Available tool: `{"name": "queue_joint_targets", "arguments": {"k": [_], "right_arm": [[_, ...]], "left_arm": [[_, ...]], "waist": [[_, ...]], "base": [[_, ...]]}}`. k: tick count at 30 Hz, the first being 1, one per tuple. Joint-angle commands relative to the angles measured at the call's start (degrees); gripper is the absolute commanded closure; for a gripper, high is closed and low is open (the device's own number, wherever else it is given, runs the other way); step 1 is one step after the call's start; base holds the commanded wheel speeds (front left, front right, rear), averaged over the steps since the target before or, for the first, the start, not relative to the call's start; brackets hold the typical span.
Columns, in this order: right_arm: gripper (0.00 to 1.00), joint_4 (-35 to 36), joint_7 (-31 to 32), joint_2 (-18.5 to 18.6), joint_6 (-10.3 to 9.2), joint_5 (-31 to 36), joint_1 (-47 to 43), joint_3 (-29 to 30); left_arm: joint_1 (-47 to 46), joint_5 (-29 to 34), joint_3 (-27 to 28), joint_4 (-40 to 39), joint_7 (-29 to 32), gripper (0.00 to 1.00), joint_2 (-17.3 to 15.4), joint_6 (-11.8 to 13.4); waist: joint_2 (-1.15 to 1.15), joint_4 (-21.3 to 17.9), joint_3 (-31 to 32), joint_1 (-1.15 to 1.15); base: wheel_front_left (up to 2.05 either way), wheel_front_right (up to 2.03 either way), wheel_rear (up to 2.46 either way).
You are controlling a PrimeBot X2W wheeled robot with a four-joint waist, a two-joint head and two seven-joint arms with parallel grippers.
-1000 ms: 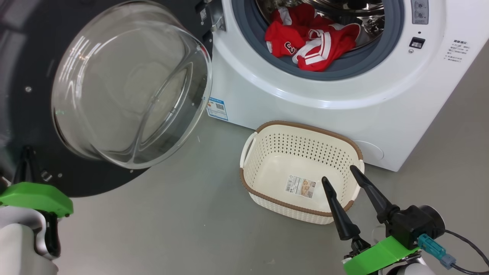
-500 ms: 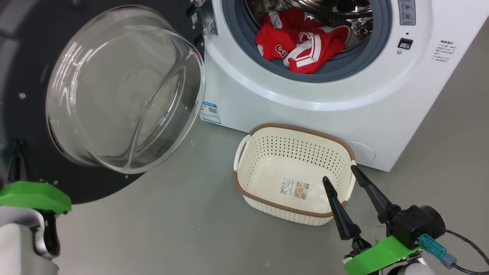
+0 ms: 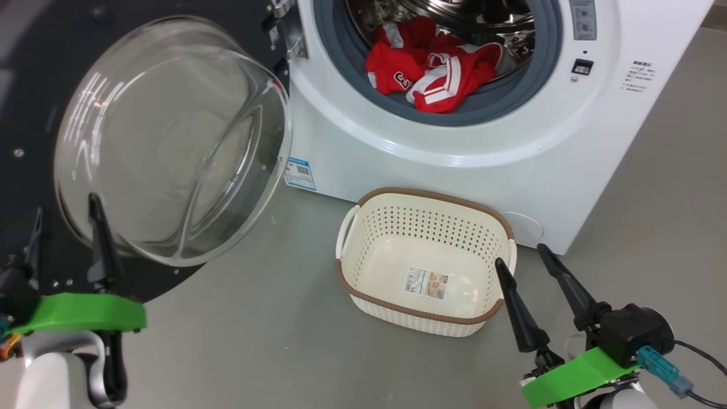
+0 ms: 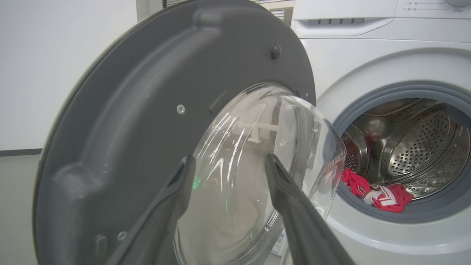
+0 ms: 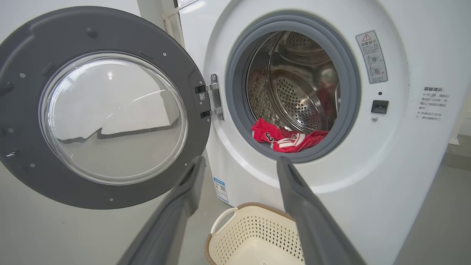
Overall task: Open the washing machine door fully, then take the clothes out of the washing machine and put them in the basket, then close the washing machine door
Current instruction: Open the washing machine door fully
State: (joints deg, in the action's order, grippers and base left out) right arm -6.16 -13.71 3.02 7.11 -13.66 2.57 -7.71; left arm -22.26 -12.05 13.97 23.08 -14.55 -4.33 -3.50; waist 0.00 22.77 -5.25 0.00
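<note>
A: Door [image 3: 28, 85] stands wide at 9 o'clock. My left hand [image 4: 230, 159] is spread and empty. Clothes [image 3: 431, 74]?
B: Heaped on the washer [image 3: 397, 159] lip at 12, with the basket [image 3: 431, 196] empty at 6. I'd send the right hand [image 3: 521, 254], also spread, in low and pinch deep into the folds.
</note>
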Motion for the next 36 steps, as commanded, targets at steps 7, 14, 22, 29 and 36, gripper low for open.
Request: {"name": "queue_joint_targets", "arguments": {"k": [7,14,22,29,36], "right_arm": [[0.00,0.7,-1.2,-0.1,0.37,-0.3,2.9,1.5],[0.00,1.4,-1.3,-0.1,0.37,0.7,4.0,3.3],[0.00,2.8,-1.3,-0.1,0.37,1.7,4.9,3.5],[0.00,4.4,-1.3,-0.1,0.37,2.6,5.1,4.7],[0.00,6.8,-1.3,-0.1,0.37,3.4,3.9,5.5]], "left_arm": [[3.6,-0.4,-3.0,-14.6,-0.4,0.00,0.8,-0.6],[6.8,-2.4,-8.0,-23.1,-0.4,0.00,1.3,-1.8],[9.8,-3.5,-11.3,-25.2,-0.4,0.00,0.9,-3.2],[11.6,-3.5,-12.4,-24.8,-0.4,0.00,0.2,-3.5],[14.1,-2.3,-12.2,-25.1,-0.4,0.00,-1.0,-3.6]], "waist": [[0.00,-3.1,0.3,0.00],[0.00,-6.9,-0.2,0.00],[0.00,-11.7,-0.9,0.00],[0.00,-15.9,-1.6,0.00],[0.00,-19.3,-1.2,0.00]], "base": [[0.00,0.00,0.00],[0.00,0.00,0.00],[0.00,0.00,0.00],[0.00,0.00,0.00],[0.00,0.00,0.00]]}}
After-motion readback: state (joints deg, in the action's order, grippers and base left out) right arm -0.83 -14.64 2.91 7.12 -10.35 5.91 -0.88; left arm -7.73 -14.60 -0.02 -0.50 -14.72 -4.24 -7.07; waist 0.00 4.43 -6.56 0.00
